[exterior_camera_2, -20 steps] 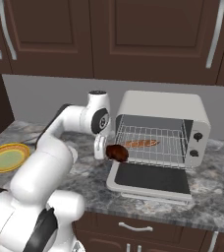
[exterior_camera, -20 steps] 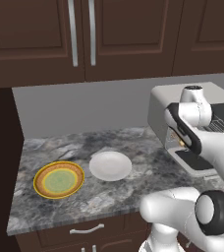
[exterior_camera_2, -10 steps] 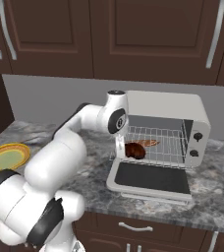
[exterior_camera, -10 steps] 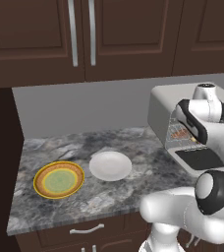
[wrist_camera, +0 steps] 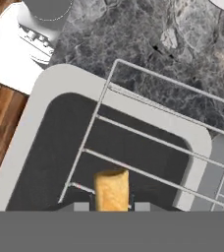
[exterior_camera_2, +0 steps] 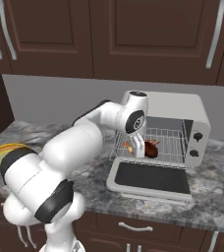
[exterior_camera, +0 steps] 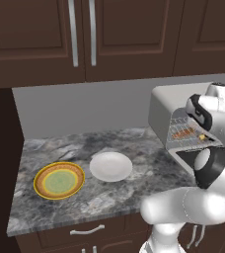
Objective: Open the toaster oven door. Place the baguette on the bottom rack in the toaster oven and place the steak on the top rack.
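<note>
The light grey toaster oven [exterior_camera_2: 175,106] stands on the counter with its door [exterior_camera_2: 151,178] folded down flat, dark glass facing up. My gripper [exterior_camera_2: 144,148] reaches into the oven's mouth, shut on the dark steak [exterior_camera_2: 153,149]. In the hand view the steak's pale tan end [wrist_camera: 111,189] sits between my fingertips [wrist_camera: 82,206], above wire rack bars [wrist_camera: 148,140] and the door glass [wrist_camera: 50,157]. The tan baguette [exterior_camera_2: 128,146] lies on a wire rack just behind my hand and shows again as the baguette [exterior_camera: 184,132] in the left base view. I cannot tell which rack lies under the steak.
A yellow-green plate [exterior_camera: 59,180] and a white plate [exterior_camera: 111,166] rest on the marble counter [exterior_camera: 134,148] left of the oven. Dark wall cabinets [exterior_camera_2: 148,34] hang overhead. Two oven knobs [exterior_camera_2: 198,137] sit on its right front.
My gripper carried the steak rightward, from in front of the oven's left side into the oven's mouth. The door stayed down and the baguette stayed on its rack.
</note>
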Available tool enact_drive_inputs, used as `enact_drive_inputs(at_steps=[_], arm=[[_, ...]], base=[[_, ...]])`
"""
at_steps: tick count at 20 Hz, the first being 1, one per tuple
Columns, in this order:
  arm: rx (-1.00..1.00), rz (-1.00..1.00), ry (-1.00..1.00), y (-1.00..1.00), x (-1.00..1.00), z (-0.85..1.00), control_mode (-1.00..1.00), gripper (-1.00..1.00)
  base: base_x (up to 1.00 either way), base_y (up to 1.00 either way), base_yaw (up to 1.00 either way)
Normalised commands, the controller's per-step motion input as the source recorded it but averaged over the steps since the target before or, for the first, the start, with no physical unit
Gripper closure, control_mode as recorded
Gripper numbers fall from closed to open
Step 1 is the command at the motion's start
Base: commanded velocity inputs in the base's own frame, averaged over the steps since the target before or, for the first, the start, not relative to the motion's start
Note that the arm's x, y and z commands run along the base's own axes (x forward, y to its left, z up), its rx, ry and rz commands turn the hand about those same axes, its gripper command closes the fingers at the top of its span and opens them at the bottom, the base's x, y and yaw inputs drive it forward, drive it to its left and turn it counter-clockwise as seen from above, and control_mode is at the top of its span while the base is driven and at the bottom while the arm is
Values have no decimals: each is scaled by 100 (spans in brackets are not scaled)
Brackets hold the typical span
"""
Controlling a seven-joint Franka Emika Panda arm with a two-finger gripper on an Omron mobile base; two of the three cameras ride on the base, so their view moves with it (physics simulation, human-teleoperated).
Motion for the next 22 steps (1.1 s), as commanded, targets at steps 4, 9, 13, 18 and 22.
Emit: enact_drive_inputs(at_steps=[4, 9, 13, 18, 22], arm=[[12, 9, 1, -25, 39, -9, -100, 100], [15, 7, 0, -3, 30, -18, -100, 100], [6, 3, 0, 0, 14, -28, -100, 100], [1, 1, 3, 1, 1, -40, -100, 100], [3, 0, 3, 6, 0, -48, -100, 100]], base=[[0, 0, 0], [0, 0, 0], [0, 0, 0], [0, 0, 0], [0, 0, 0]])
